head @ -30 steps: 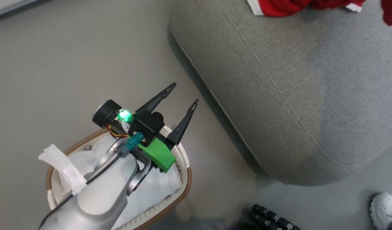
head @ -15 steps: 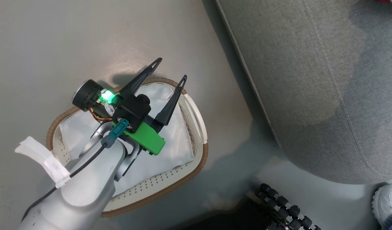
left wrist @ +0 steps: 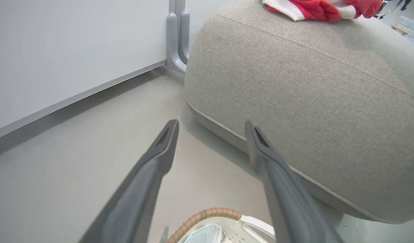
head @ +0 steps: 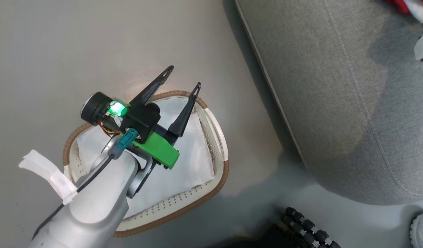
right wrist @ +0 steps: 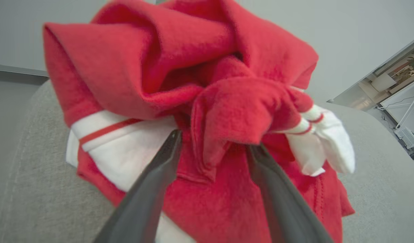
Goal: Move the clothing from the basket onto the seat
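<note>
On top of the seat [right wrist: 41, 189], the clothing [right wrist: 193, 67] sits in a bunched heap. It shows bright red fleecy folds, a white panel with one thin red stripe on one side, and white cuff-like ends with red lines on the other. The heap rests directly on the grey-green weave.

Right hand [right wrist: 215, 140]: pointed into the heap and released, with the fingers spread wide. A fold of red cloth hangs down between the tips. Cannot tell whether either finger touches the cloth.

Beside the seat, on the floor [head: 59, 51], stands the basket [head: 211, 193]. It is oval, with a white slotted wall and a tan woven-look rim. It stands apart from the seat, with a strip of bare floor between the two. A crumpled white liner [head: 183, 165] lies inside it.

Left hand [head: 184, 76]: hovering above the basket and released, with the fingers well apart. They are aimed toward the seat's lower flank, and bare floor shows between them. A green light [head: 116, 108] glows at the wrist. A strip of white tape [head: 49, 172] is wrapped on the pale forearm.

A stitched seam [left wrist: 227, 126] runs low along the seat's rounded side. Behind the seat is a pale wall [left wrist: 75, 50] with a grey baseboard.

Off the seat's near corner is a white shoe [head: 420, 229] on the floor. A black ribbed part [head: 308, 230] lies close by; cannot tell what it is.
</note>
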